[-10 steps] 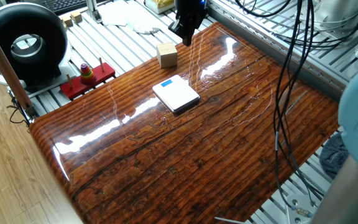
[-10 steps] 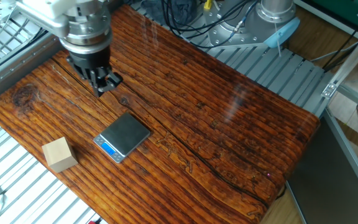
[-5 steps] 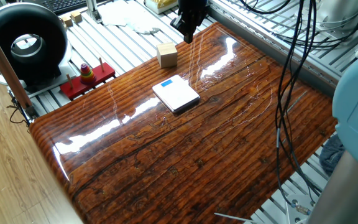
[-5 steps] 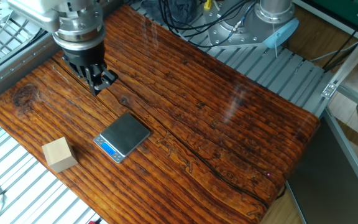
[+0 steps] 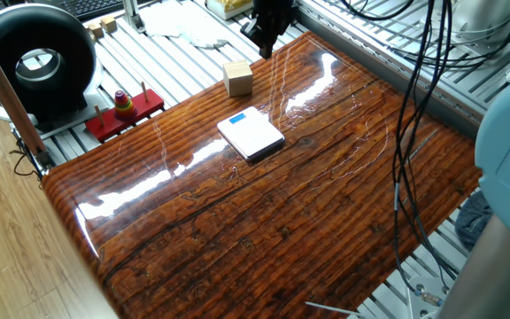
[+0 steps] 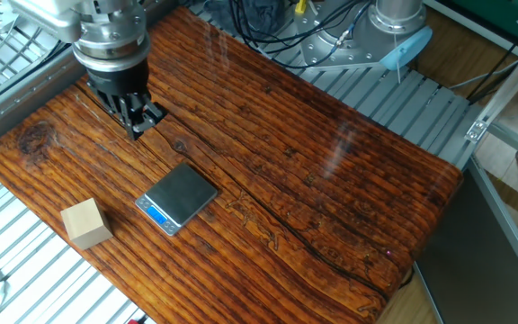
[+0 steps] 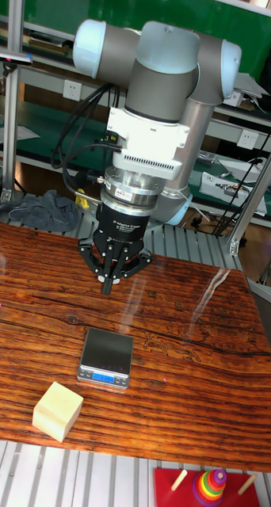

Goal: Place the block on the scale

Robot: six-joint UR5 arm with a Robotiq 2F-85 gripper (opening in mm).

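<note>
The block (image 5: pixel 237 77) (image 6: pixel 85 223) (image 7: pixel 58 410) is a light tan wooden cube resting on the glossy wooden table near one edge. The scale (image 5: pixel 251 135) (image 6: pixel 178 198) (image 7: pixel 106 356), a thin square pad with a blue rectangle at one corner, lies flat a short way from the block. Nothing is on it. My gripper (image 5: pixel 263 46) (image 6: pixel 139 124) (image 7: pixel 109 285) hangs above the table, roughly over the scale. Its fingers are shut together with nothing between them.
A red toy base with a coloured ring stack (image 5: pixel 124 111) and a black round device (image 5: pixel 38 62) stand off the table's edge near the block. Black cables (image 5: pixel 410 97) hang over the far side. Small wooden pieces (image 5: pixel 103 25) lie by a keyboard (image 5: pixel 104 7).
My gripper has drifted a little away from the scale, toward the table's far edge. The block and scale have not moved.
</note>
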